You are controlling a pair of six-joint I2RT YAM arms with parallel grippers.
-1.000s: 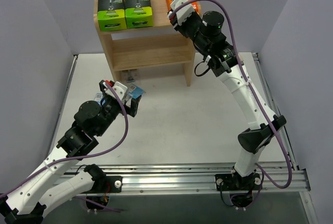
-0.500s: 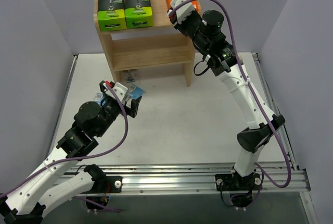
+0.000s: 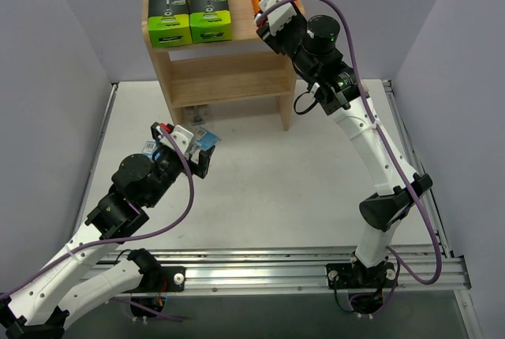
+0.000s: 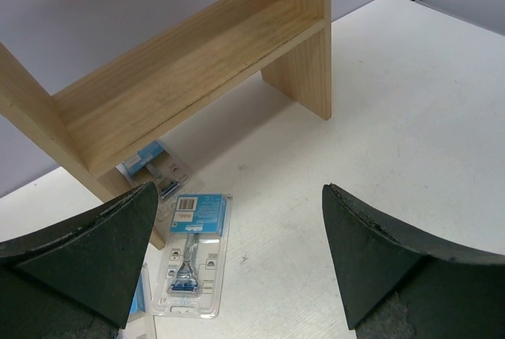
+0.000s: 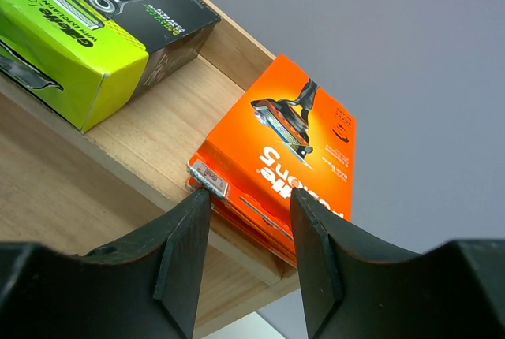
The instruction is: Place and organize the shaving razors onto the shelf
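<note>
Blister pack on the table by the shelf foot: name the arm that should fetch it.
Left. The left gripper hangs open close above the blister pack, while the right gripper is up at the top tier of the shelf, by the orange boxes.

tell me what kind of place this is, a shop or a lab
Most likely a robotics lab test cell staged as a mock shop: bare grey walls box in a white table, two robot arms are bolted to a metal rail, and one small wooden shelf holds razor packs.
</note>
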